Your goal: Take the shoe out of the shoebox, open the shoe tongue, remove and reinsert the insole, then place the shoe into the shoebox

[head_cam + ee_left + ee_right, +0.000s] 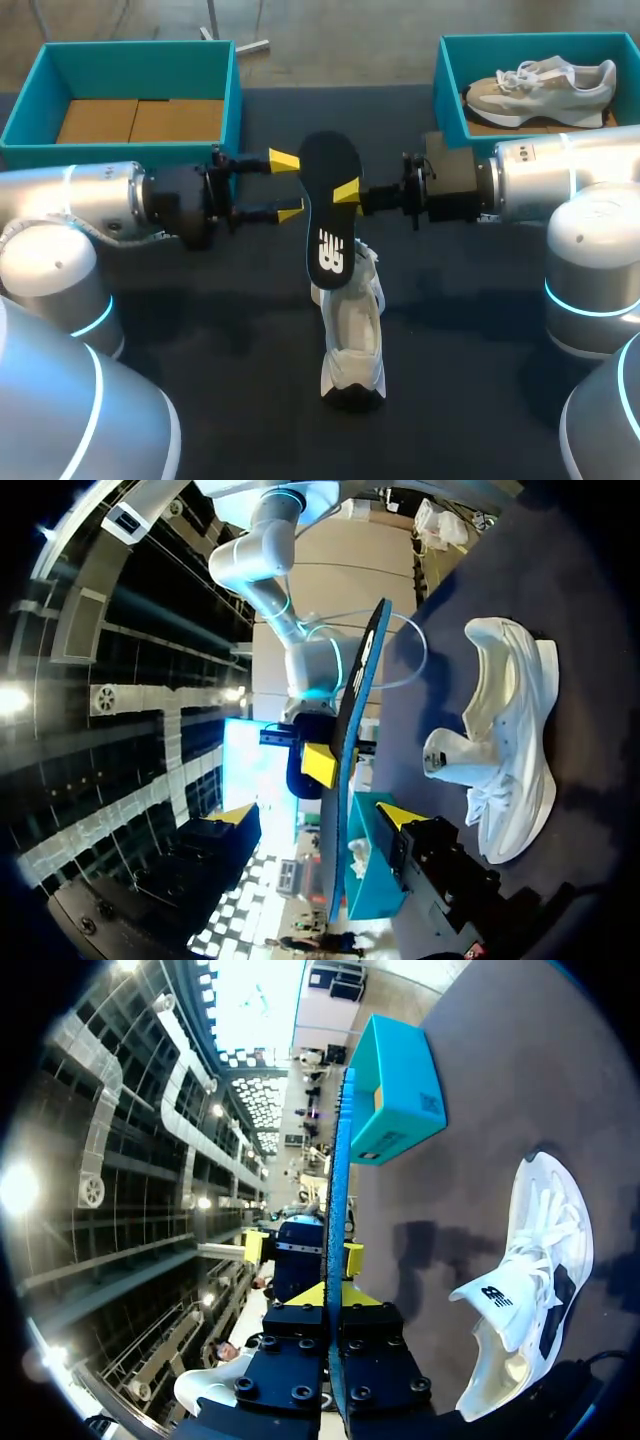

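Observation:
A black insole (330,215) is held roughly flat above the middle of the table. My right gripper (347,192) is shut on its right edge; in the right wrist view the insole (340,1160) runs straight out from between the closed fingers of that gripper (335,1298). My left gripper (288,186) is open at the insole's left edge. In the left wrist view the insole (350,740) passes between its spread yellow tips (320,815) with gaps on both sides. The white shoe (352,330) lies on the table under the insole, apart from both grippers.
A teal shoebox (235,95) holding brown card stands at the back left. A second teal shoebox (447,100) at the back right holds a beige and white shoe (540,82). The dark table (230,340) surrounds the white shoe.

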You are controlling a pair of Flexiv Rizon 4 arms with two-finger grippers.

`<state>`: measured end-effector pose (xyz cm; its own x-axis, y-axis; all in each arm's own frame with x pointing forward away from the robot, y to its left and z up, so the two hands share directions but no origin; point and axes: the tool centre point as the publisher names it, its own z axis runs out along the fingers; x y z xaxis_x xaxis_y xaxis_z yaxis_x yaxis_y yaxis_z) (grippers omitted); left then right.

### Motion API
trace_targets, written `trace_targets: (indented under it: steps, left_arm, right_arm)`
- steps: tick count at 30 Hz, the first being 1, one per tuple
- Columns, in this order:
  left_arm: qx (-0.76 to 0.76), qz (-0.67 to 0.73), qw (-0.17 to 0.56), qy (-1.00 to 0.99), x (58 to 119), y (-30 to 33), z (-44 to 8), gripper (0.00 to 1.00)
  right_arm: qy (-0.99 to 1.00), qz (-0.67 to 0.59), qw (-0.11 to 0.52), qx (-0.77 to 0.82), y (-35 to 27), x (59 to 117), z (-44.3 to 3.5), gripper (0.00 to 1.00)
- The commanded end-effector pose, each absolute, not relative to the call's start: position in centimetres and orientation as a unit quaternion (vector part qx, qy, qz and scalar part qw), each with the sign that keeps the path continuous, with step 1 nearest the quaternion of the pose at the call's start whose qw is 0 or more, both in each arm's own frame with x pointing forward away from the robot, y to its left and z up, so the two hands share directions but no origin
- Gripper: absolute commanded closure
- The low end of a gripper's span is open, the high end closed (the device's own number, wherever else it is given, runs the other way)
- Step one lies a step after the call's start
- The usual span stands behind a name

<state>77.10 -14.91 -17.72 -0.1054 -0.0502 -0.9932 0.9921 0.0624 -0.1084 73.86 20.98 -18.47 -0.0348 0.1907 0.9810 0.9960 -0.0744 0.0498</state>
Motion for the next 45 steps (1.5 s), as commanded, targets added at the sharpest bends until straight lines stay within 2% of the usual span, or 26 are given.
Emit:
trace_targets:
  steps: [1,5,29,36,45]
  left_arm:
    - [0.443,-0.518,0.505,0.53,77.4,-15.6,-17.8,0.38]
    - [0.443,-0.513,0.508,0.531,77.7,-16.1,-18.0,0.5]
    - [0.436,-0.508,0.516,0.535,78.4,-17.3,-18.7,0.62]
    - [0.437,-0.503,0.519,0.536,78.3,-17.9,-18.7,0.68]
    - [0.439,-0.5,0.519,0.537,78.3,-18.2,-18.6,0.83]
  right_arm:
    - [-0.535,-0.48,0.418,-0.555,21.2,73.8,-18.5,1.0]
    - [-0.535,-0.48,0.418,-0.555,21.2,73.8,-18.5,1.0]
    - [-0.536,-0.48,0.421,-0.552,21.3,73.8,-18.6,1.0]
    - [-0.535,-0.482,0.421,-0.552,21.4,73.5,-18.7,1.0]
    - [-0.533,-0.485,0.419,-0.552,21.3,73.3,-18.6,1.0]
